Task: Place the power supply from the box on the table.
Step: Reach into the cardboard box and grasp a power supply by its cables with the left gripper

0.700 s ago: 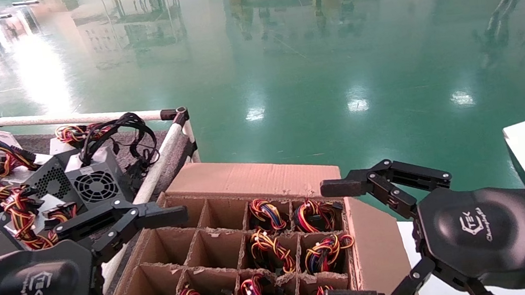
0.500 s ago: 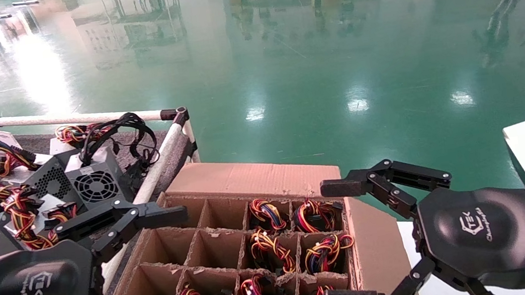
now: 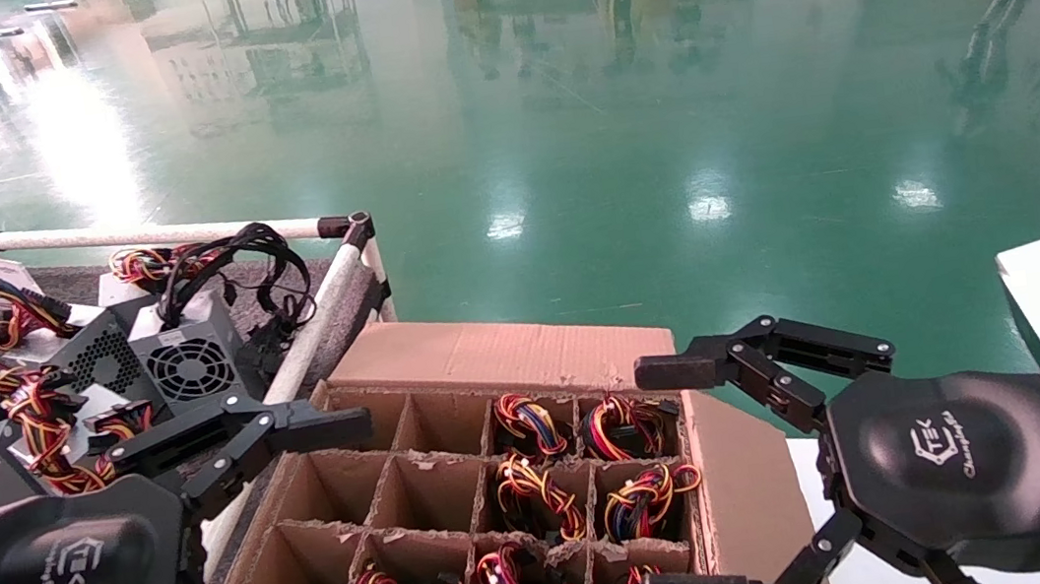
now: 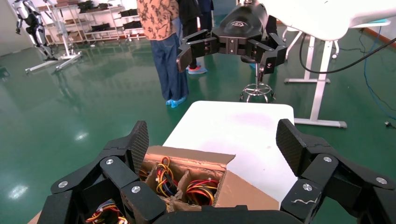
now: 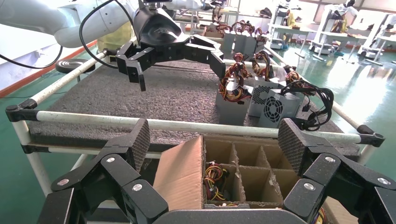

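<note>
Over the box's (image 3: 528, 355) left edge hangs the left gripper (image 3: 312, 541), jaws spread wide, holding nothing; right gripper (image 3: 692, 484) hangs at the box's right edge, also wide open & empty. Brown corrugated carton w/ cardboard grid; far flap folded out flat. Left-side cells are bare cardboard. Right-side cells each hold a power supply (image 3: 531, 499), sunk deep so only its tied wire bundle shows on top: red, yellow, orange, black loops. Units stand on end, long axis vertical, wires up; casings hidden by the dividers. Left of the box sits the desk (image 5: 168, 95), grey-brown speckled mat, white tube rail (image 3: 323, 306) w/ black joints along its edge. On it, several grey sheet-metal supplies (image 3: 186, 358) clustered near the box-side rail, one w/ round fan grille facing the head camera, black cables looped on top.
</note>
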`<move>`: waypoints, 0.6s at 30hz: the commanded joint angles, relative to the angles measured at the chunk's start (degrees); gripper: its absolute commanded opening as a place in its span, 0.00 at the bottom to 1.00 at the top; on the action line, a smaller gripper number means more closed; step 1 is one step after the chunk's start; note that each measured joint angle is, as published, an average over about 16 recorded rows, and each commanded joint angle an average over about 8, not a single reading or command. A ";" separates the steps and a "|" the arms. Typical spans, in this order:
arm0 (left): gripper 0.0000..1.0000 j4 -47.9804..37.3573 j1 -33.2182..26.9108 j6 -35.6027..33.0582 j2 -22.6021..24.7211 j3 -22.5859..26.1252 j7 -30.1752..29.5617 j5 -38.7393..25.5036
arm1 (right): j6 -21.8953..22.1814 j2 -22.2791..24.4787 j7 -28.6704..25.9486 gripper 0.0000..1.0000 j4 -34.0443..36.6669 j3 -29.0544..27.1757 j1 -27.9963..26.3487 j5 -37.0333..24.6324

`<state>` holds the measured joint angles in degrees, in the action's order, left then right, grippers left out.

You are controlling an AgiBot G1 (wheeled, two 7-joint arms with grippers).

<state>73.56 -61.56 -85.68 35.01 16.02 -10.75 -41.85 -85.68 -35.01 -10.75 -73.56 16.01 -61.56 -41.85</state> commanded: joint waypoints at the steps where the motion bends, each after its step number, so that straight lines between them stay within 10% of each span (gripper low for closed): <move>1: 1.00 0.00 0.00 0.00 0.00 0.00 0.00 0.00 | 0.00 0.00 0.00 0.71 0.00 0.00 0.00 0.00; 5: 1.00 0.00 0.00 0.00 0.00 0.00 0.00 0.01 | 0.00 0.00 0.00 0.21 0.00 0.00 0.00 0.00; 8: 1.00 0.00 0.00 0.00 0.00 0.00 0.00 0.01 | 0.00 0.00 0.00 0.02 0.00 0.00 0.00 0.00; 18: 1.00 0.02 -0.09 -0.01 -0.36 0.20 0.34 -0.44 | 0.00 0.00 0.00 0.00 0.00 0.00 0.00 0.00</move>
<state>73.63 -61.81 -85.65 34.45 16.43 -10.10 -42.65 -85.68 -35.01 -10.75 -73.57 16.01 -61.56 -41.85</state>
